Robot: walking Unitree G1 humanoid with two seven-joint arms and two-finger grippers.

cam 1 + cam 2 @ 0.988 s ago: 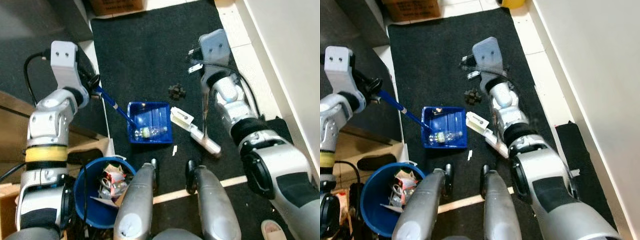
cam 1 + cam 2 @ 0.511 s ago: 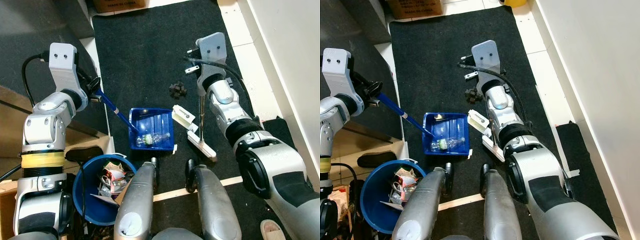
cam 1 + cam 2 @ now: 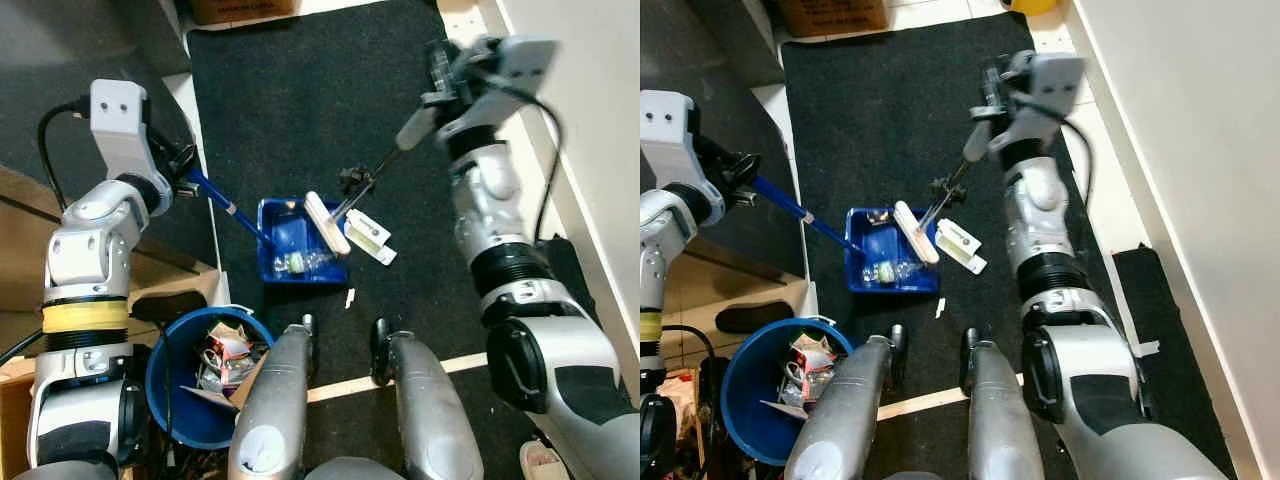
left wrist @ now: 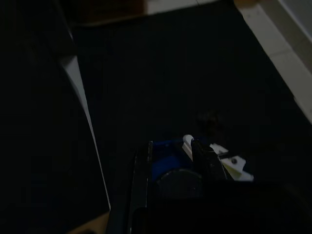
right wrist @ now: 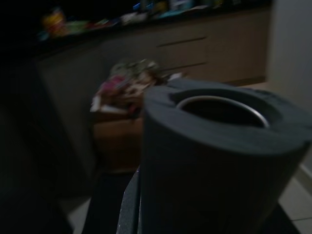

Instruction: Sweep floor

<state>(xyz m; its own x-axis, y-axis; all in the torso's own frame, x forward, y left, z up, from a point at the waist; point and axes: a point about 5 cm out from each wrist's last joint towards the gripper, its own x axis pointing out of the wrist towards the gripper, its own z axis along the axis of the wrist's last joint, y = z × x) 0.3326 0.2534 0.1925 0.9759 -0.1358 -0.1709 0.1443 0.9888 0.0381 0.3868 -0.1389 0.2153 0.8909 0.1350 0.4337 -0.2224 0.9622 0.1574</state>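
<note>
A blue dustpan (image 3: 288,218) lies on the black carpet with a clear plastic bottle (image 3: 298,263) in it. My left gripper (image 3: 187,172) is shut on the pan's blue handle (image 3: 222,204), at the carpet's left edge. My right gripper (image 3: 437,95) is raised at the right and shut on the grey foam grip (image 5: 209,161) of a long brush. The brush's white head (image 3: 328,222) rests tilted across the pan's right side. A dark clump of debris (image 3: 352,178) lies just behind the brush shaft. Beside the pan's right rim lies a white box (image 3: 368,235).
A blue bin (image 3: 178,400) holding rubbish stands at my lower left, next to my legs (image 3: 270,400). A small white scrap (image 3: 349,298) lies in front of the pan. Pale tiles and a white wall (image 3: 590,110) border the carpet on the right; a cardboard box (image 3: 240,10) sits at the far end.
My right arm has swung up and outward, and the brush head has swept left from the carpet beside the white box onto the dustpan. The left arm and pan have barely moved.
</note>
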